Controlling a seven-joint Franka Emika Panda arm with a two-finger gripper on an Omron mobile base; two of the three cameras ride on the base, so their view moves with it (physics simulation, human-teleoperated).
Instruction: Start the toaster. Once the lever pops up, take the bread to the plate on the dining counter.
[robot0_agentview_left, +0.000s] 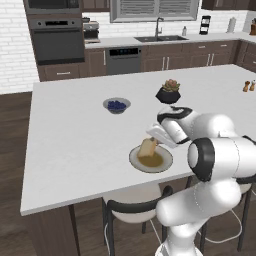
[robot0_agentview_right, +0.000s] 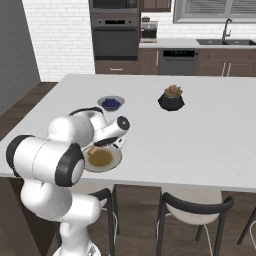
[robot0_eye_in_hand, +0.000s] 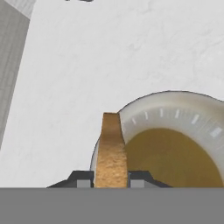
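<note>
The gripper (robot0_eye_in_hand: 111, 183) is clamped on the bread (robot0_eye_in_hand: 110, 151), a thin golden-brown slice held on edge between the two dark finger tips, and it hangs over the near rim of the plate (robot0_eye_in_hand: 175, 103) on the dining counter (robot0_agentview_left: 75, 135). In the left base view the slice (robot0_agentview_left: 148, 148) stands tilted above the plate (robot0_agentview_left: 162, 165), its lower edge close to or touching the darker centre; from the pictures it cannot be told whether it already rests there. The step in hand looks like the last one: setting the bread down. To do it well, the slice should come a little further inward, since in the hand view it sits right at the rim's inner edge and could tip outward onto the white slab if let go here. Lowering until the bottom edge bears on the plate, then leaning the slice toward the plate's middle before the fingers part, would let it fall flat inside the rim. The fingers should open slowly and the hand should lift straight away, so the pads do not drag the slice off. The bowl of blueberries (robot0_agentview_left: 116, 105) and the potted plant (robot0_agentview_left: 169, 92) stand well apart and are not in the way.
</note>
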